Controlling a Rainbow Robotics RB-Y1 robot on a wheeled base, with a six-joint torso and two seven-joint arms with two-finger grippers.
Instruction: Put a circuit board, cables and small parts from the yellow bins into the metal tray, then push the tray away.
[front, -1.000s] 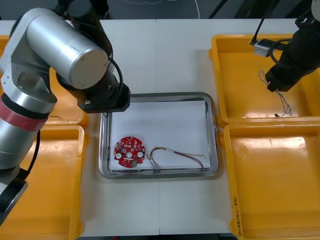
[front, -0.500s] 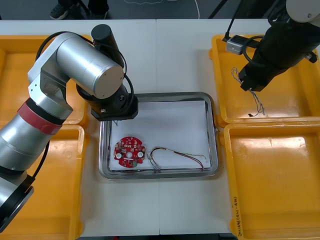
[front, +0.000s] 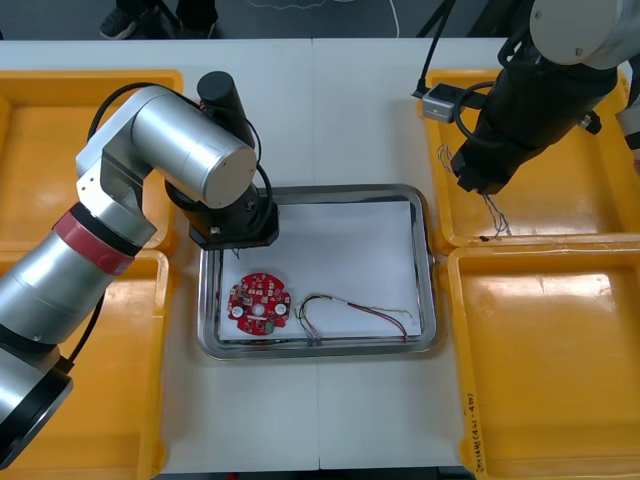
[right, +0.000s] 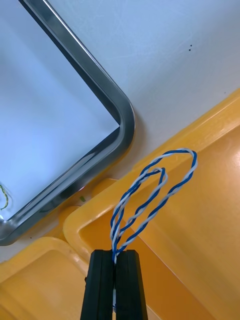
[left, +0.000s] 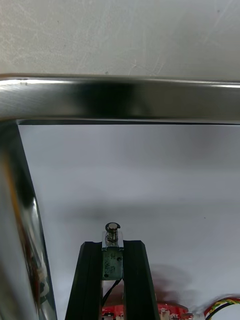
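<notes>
Left wrist view: left gripper clamped on a small metal part over the tray's far-left corner, near the board. Right gripper pinches the blue-white cable over the far right bin, beside the tray.

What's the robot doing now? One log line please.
left gripper: shut on small metal part, over metal tray | right gripper: shut on blue and white cable, over yellow bin | in tray: circuit board, red and yellow cable

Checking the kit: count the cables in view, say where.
2. A red and yellow cable lies in the metal tray; the right gripper holds a blue and white cable above a yellow bin. The arms may hide others.
</notes>
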